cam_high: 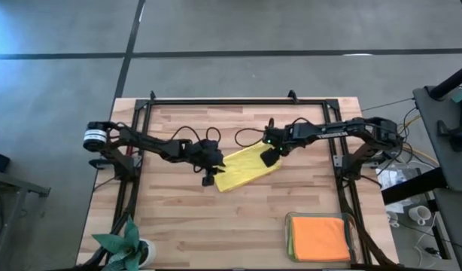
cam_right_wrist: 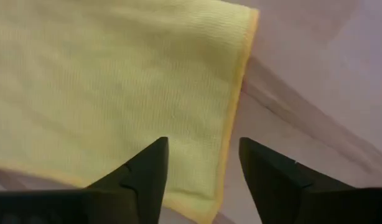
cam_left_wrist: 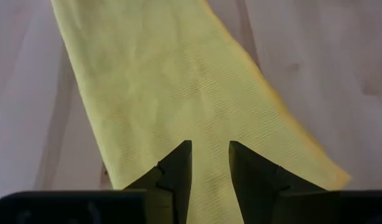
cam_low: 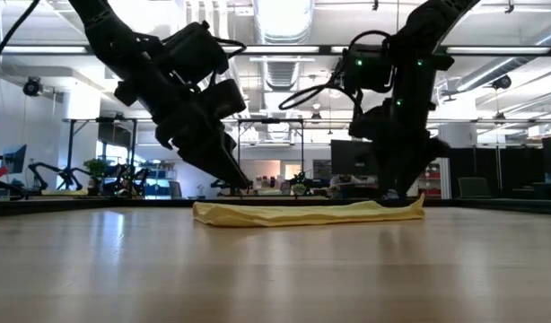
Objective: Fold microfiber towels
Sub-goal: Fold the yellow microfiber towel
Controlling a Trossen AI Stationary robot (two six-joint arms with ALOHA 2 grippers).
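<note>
Left gripper point(cam_high: 208, 178) at left end of yellow towel point(cam_high: 248, 167), fingers point(cam_left_wrist: 176, 171) narrowly parted, gripping nothing. Towel folded, flat mid-table. Right gripper point(cam_high: 268, 159) over towel's right end, fingers point(cam_right_wrist: 145, 174) wider apart, empty. Orange towel point(cam_high: 319, 237) in clear tray point(cam_high: 288, 220), near right corner.

towel on desk point(cam_high: 247, 167): plain yellow
towel in tray point(cam_high: 319, 236): orange
desk point(cam_high: 216, 218): light wood strips
plant point(cam_high: 122, 242): green
</note>
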